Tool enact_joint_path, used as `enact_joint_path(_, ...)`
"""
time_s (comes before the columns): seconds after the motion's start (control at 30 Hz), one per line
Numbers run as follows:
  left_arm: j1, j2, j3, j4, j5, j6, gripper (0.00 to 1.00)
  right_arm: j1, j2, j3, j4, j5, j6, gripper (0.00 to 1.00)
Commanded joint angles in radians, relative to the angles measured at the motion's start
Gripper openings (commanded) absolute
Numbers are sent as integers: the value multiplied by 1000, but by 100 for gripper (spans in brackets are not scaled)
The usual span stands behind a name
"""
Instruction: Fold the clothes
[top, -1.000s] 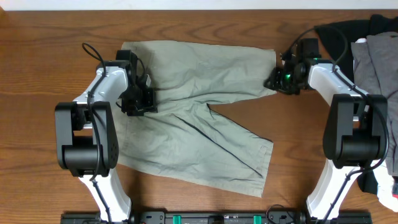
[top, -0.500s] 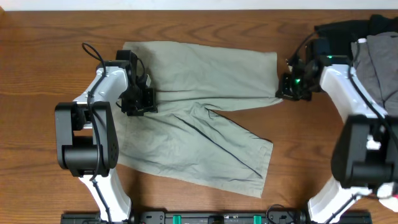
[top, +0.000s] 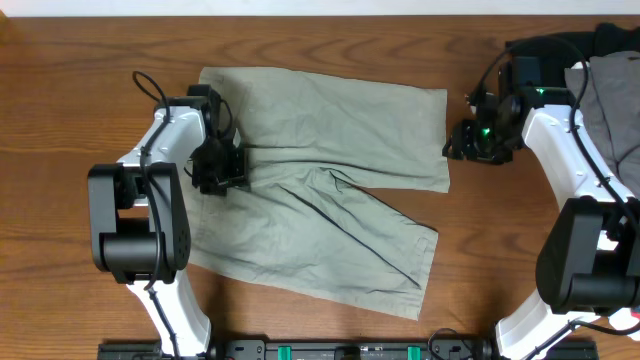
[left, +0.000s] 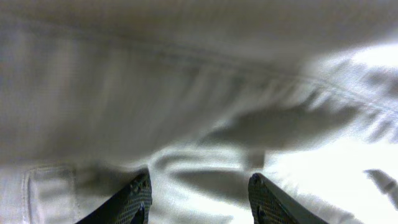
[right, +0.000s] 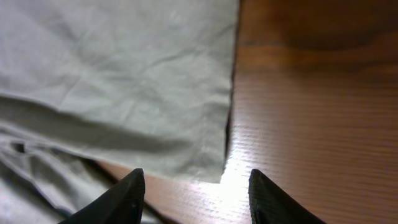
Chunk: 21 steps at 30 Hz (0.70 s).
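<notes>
Both gape: right end effector (right: 194, 180) released the shorts (top: 330, 120), left end effector (left: 198, 186) atop them.

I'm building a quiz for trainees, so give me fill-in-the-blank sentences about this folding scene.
The shorts lie spread on a ___ table. The right gripper has its jaws ___ beside the leg hem, holding nothing. The pile of dark garments sits at the table's ___ edge.
Missing: wooden; open; right.

The overhead view was evenly lit and sharp. The left wrist view of the clothes (left: 186, 93) was blurred and overexposed at right. Glare streaked the surface (right: 298, 124).
</notes>
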Motion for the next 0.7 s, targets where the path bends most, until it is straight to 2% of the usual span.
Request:
enact_joint_path(0.0, 8, -5, 60, -34, -26, 5, 53, 6, 8, 1, -13, -90, -80, 48)
enact_joint_path(0.07, 8, -20, 90, -64, -27, 3, 53, 26, 8, -10, -30, -152, -143, 43)
enact_joint_path(0.2, 8, -89, 152, -102, -27, -40, 53, 95, 8, -55, -46, -200, -219, 27)
enact_joint_path(0.27, 8, -130, 173, -103, -28, -48, 61, 134, 8, -89, -38, -185, -227, 18)
enact_joint_path(0.3, 8, -153, 183, -101, -28, -48, 64, 153, 8, -111, -30, -176, -227, 8)
enact_joint_path(0.33, 8, -177, 190, -96, -28, -47, 67, 174, 8, -140, -20, -168, -227, 2)
enact_joint_path(0.5, 8, -263, 193, -82, -32, -47, 74, 240, 8, -276, 27, -175, -242, 1)
enact_joint_path(0.67, 8, -277, 193, -82, -31, -47, 76, 260, 8, -372, 84, -153, -261, 1)
